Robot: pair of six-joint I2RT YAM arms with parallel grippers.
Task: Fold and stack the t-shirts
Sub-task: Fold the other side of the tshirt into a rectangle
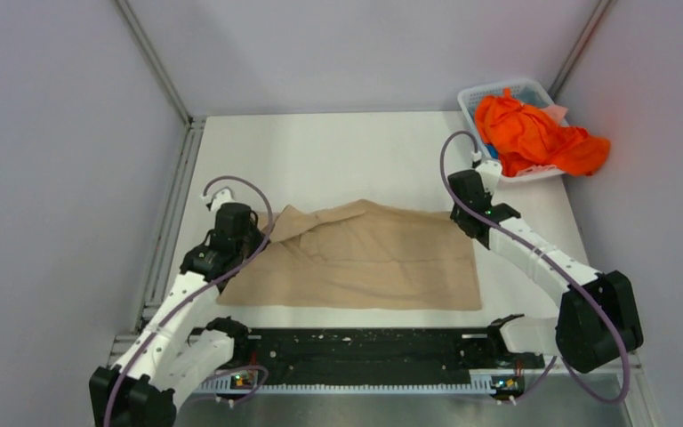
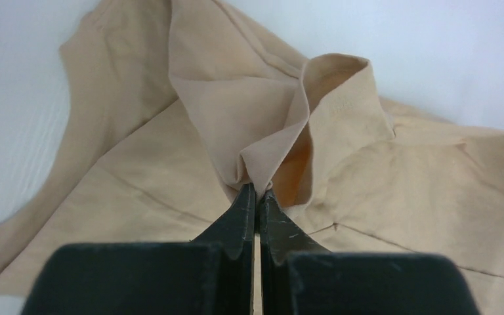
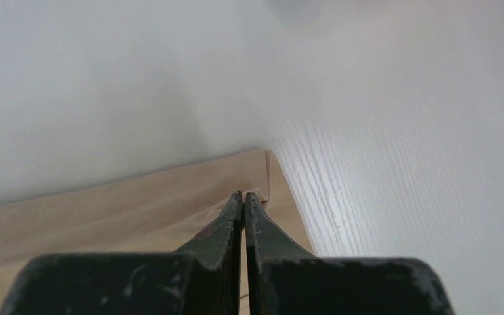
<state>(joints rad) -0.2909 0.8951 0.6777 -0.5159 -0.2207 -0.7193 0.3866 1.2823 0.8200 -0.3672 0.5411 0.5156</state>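
Left wrist view has the soft beige-tan short-sleeved t-shirt [image 2: 138,164] drawn up into a peak at the tips of the left hand [image 2: 257,191], whose jaws are pressed together on a thin pinch of cloth beside the collar. The shirt lies spread and wrinkled on the white tabletop [image 1: 338,151] between the two hands. The right hand [image 3: 243,195] is closed too, tips down at the shirt's far corner; whether any cloth sits between them I cannot tell.

That is the main risk. If the right hand has only nipped the hem or missed it, a lift would raise one side alone and the shirt would skew or drag into a heap. The left pinch is small and could slip out under tension. Uneven pulling would set a crooked fold.

Beyond the right hand, the crumpled bright orange t-shirts [image 1: 534,138] sit in the small white plastic lattice basket [image 1: 473,96].
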